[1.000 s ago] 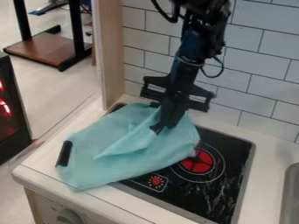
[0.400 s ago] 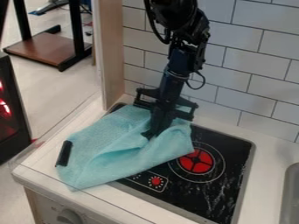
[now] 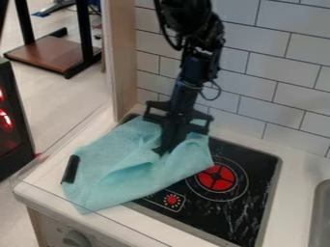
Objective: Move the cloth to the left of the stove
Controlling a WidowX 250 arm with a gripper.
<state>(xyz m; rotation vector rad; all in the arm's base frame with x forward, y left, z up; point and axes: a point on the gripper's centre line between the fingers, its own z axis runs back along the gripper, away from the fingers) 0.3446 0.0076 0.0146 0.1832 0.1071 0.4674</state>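
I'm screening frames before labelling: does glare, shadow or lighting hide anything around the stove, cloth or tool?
In the camera view, pale streaks mark the stove's black top, glare or smears, I cannot tell which; the tool reads as one dark shape against the cloth, hiding its detail; the counter looks softly lit, without hard-edged shadows.

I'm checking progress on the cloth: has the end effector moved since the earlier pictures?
Yes, the end effector has shifted left in the view, judged against the red burner.
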